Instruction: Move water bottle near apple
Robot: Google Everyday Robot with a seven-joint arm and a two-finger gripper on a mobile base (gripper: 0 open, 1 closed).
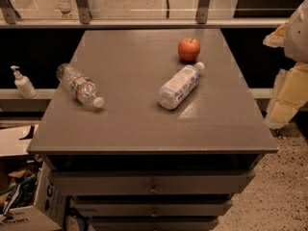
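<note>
1. Status. My tool (288, 83) hangs off the surface (144, 126) at 3 o'clock, at the right margin of the view. It is spread wide; it holds nothing that I can see.

2. Target. The water bottle (78, 86) lies on its side at 9 o'clock, near the left edge, cap pointing to 4 o'clock. The apple (189, 49) stands at 1 o'clock, well apart from it.

3. Hazards.
- Wrong pick: a labelled bottle (179, 86) lies between my tool and the target, its cap just beside the apple. I judge it the likeliest mistaken grasp.
- Roll-off: the target is round and ribbed. A glancing contact probably rolls it toward 9 o'clock and over the edge.
- Slip: a grip across thin clear plastic may squeeze the bottle out.
- Collision on delivery: the space at 6 o'clock of the apple is occupied. Setting down there risks nudging the apple, which can roll away.
</note>
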